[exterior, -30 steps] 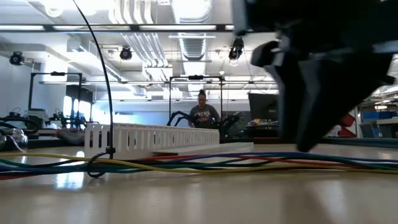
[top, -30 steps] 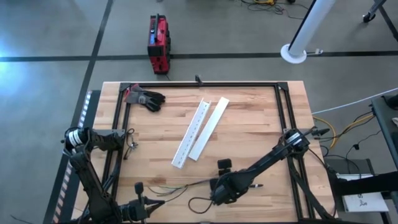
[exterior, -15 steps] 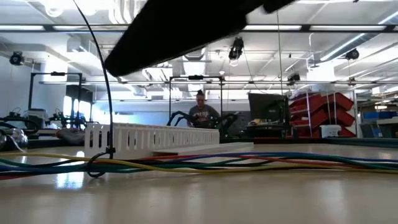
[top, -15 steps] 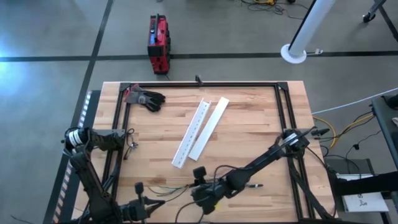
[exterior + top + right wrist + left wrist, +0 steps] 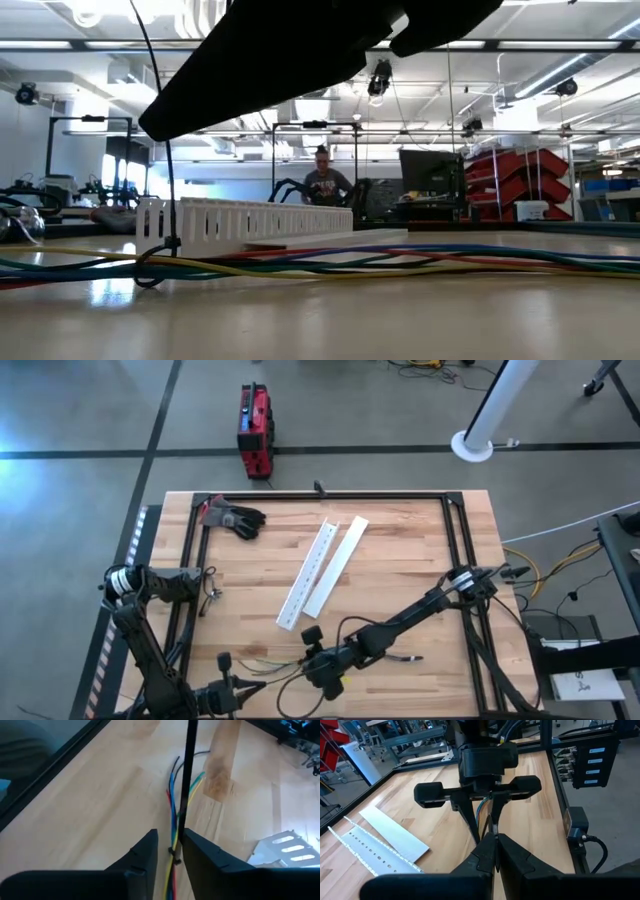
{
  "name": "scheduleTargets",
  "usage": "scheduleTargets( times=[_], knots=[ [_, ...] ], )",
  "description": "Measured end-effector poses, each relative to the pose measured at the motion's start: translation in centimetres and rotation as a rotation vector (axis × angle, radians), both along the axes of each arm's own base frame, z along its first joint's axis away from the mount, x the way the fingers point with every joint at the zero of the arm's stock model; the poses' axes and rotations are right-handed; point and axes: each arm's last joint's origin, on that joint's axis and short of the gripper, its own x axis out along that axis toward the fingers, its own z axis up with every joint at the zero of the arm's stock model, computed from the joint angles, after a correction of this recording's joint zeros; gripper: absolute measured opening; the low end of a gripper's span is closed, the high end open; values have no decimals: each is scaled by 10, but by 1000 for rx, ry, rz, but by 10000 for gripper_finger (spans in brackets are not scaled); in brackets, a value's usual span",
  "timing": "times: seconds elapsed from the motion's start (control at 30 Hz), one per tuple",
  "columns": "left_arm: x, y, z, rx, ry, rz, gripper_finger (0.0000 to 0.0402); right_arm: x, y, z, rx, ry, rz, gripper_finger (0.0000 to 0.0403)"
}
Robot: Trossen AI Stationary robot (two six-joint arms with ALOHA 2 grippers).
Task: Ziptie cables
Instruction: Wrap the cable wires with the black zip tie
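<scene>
1. The wooden bench (image 5: pixel 400 570) has a black frame around its edge.
2. The right arm (image 5: pixel 420 615) reaches from 3 o'clock across to the front middle of the bench.
3. The left arm (image 5: pixel 140 630) waits folded at the 9 o'clock edge.
4. Two long white strips (image 5: pixel 322 570) lie side by side in the middle, one with a row of holes.
5. A black and red glove (image 5: pixel 230 517) lies at the 11 o'clock corner.
6. The right gripper (image 5: pixel 318 665) sits at 6 o'clock, right over the cables (image 5: pixel 270 663). Its fingers (image 5: pixel 142 855) stand only a little apart, with the cables below them.
7. The left gripper (image 5: pixel 494 851) has its fingers pressed together, pinching a thin dark strap (image 5: pixel 493 827).
8. The cables are thin wires in blue, yellow, red and green (image 5: pixel 172 810). They lie flat on the bench near the front edge, from 6 o'clock toward 7 o'clock.
</scene>
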Motion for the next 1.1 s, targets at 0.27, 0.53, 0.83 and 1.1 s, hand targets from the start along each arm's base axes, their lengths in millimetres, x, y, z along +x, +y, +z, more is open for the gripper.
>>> scheduleTargets(
  times=[0.27, 0.53, 0.83, 1.1],
  knots=[
    [0, 0, 0, -4, -1, 0, 0, 3, -7, 0, 0, 1, -15, 18],
    [-1, 2, -13, -25, -10, 1, 28, 5, -10, 0, 9, 1, -32, 2],
    [-5, 29, -75, -205, -52, 57, 117, 5, -10, 0, 9, 1, -31, 0],
    [26, 65, -103, -338, -79, 52, 172, 5, -10, 1, 8, 0, -30, 1]
  ],
)
